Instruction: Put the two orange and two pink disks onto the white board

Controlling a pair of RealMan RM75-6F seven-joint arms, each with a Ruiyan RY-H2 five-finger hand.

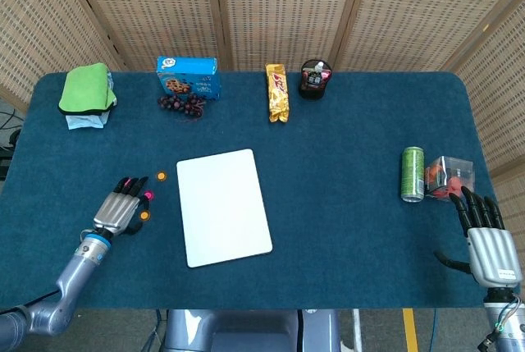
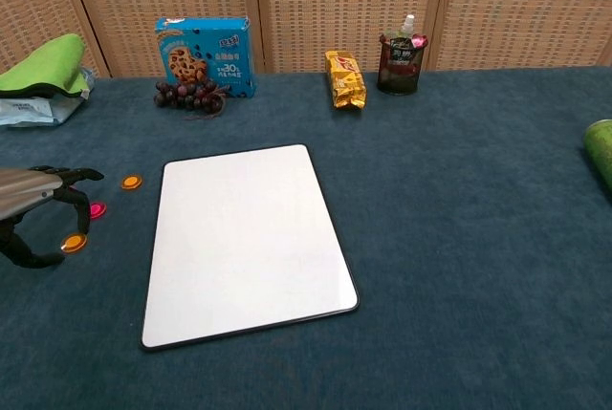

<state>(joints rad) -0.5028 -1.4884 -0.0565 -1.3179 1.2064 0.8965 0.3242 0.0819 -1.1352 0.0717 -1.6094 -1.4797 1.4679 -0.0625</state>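
While the left hand [image 1: 117, 212] hangs low over the fuzzy blue table [image 1: 344, 229], its dark fingers [image 2: 75, 202] are curved down and spread apart, and they hold nothing. A small round pink disk [image 2: 97, 209] peeks out right by the fingertips, and a second pink spot [image 1: 127, 181] shows at the tips in the head view. One flat orange disk [image 2: 73, 242] lies under the curled fingers, just beside them. The other orange disk [image 1: 161, 176] sits a little past the fingertips, toward the far side. Next to the disks, on the side away from the arm, lies the white board [image 1: 223, 206], a smooth flat sheet with round corners and a thin dark edge (nothing is on it yet).

Far beyond the hand sit a soft green cloth [image 1: 87, 88], a blue cookie box [image 1: 188, 76], dark grapes [image 1: 182, 103], a shiny yellow snack bag [image 1: 277, 92] and a dark cup [image 1: 313, 79].

Well apart, across the table, the right hand [image 1: 487, 241] hovers with fingers straight and spread, holding nothing. Just past its fingertips are a clear box [image 1: 450, 178] and a green can [image 1: 413, 174].
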